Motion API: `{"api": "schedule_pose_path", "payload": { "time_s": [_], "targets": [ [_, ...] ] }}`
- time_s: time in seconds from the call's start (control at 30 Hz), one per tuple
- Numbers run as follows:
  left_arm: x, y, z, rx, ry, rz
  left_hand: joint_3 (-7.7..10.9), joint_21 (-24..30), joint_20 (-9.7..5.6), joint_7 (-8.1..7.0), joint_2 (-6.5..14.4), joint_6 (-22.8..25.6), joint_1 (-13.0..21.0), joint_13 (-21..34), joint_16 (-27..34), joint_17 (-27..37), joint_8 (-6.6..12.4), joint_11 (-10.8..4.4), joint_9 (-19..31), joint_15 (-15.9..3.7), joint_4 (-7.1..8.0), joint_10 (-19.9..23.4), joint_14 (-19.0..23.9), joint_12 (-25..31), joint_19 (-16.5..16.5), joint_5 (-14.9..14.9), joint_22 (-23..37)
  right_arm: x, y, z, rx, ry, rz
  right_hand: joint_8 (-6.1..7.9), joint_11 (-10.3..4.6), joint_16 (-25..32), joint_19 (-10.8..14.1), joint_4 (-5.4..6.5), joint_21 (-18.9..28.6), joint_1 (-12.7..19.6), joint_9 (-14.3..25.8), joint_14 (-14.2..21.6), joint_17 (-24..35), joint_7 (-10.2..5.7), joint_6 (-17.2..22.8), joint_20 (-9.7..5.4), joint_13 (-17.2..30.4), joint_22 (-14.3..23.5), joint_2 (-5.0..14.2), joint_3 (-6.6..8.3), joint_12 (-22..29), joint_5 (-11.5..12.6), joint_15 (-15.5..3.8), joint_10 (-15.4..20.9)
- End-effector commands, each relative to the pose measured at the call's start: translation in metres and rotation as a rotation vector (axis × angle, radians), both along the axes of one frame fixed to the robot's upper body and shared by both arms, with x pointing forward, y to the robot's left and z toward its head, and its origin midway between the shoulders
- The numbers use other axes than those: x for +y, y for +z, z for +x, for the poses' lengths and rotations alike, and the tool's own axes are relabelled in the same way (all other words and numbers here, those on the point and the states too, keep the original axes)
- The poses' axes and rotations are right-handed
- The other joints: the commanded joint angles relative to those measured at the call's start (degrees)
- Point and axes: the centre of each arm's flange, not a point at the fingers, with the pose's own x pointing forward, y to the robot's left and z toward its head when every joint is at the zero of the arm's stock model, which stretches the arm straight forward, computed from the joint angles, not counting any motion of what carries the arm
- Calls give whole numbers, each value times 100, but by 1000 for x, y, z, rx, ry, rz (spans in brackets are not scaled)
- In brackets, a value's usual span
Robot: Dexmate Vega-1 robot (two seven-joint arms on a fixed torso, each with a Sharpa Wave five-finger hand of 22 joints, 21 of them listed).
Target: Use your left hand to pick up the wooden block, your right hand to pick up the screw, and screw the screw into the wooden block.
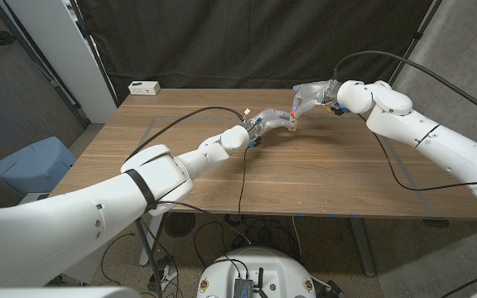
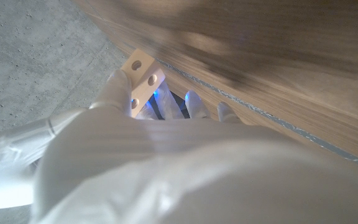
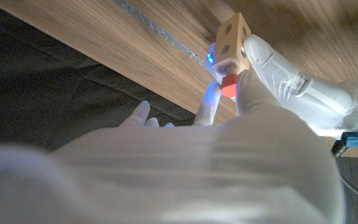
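Wooden block [image 1: 292, 124] sits in my left hand [image 1: 265, 124], lifted off the table [image 1: 321, 178] over its far middle, and my left arm reaches out long from the near left corner to hold it there. In my left wrist view the fingers [image 2: 118, 87] close around the block [image 2: 143, 73] from the side, so that hand is clamped on it, and two round holes show on the pale face turned toward the camera. My right arm comes in from the right, bent at the elbow, with my right hand [image 1: 309, 99] just above and beside the block, the two hands meeting at it. In my right wrist view a small red piece, which I take for the screw [image 3: 228, 86], is pressed against the underside end of the block [image 3: 232, 42] between my right hand's fingers [image 3: 263, 62]; I hold it pinched there, though how far in it sits I cannot tell. The block is light, unfinished wood, a short squared piece with drilled holes on more than one face, tilted rather than level. A blue glow shows at my fingertips in both wrist views. The table is brown wood with visible grain, and black cables trail across it from both wrists. A small white box [image 1: 144, 87] rests at the far left corner. Behind hangs a dark curtain [image 1: 247, 37]; a blue bin [image 1: 31, 165] stands on the floor to the left.
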Motion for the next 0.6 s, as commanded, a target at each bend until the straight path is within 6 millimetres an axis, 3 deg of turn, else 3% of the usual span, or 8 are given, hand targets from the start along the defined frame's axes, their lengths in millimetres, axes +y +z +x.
{"api": "schedule_pose_path", "payload": {
  "time_s": [0.03,0.6],
  "targets": [
    [0,-2,-1,-6,-8,-3,38,17,12,5,29,59,56,33,7,0,24,-3,7,-259,16,18,40,39,23,39,20,0,-2,0,-10,-3,5,64,-22,41,68,21,43,52,0,34,25,-5,143,-18,11,9,-6,57,44,-21,-9,68],
    [1,-4,-5,-26,-27,-12,38,18,16,4,31,40,53,33,9,0,16,-3,6,-270,17,7,47,35,25,39,20,1,-4,-4,-33,-9,10,251,-70,83,166,55,54,-7,37,177,34,-20,471,-45,7,12,-51,56,90,-74,-50,321]
  ]
}}
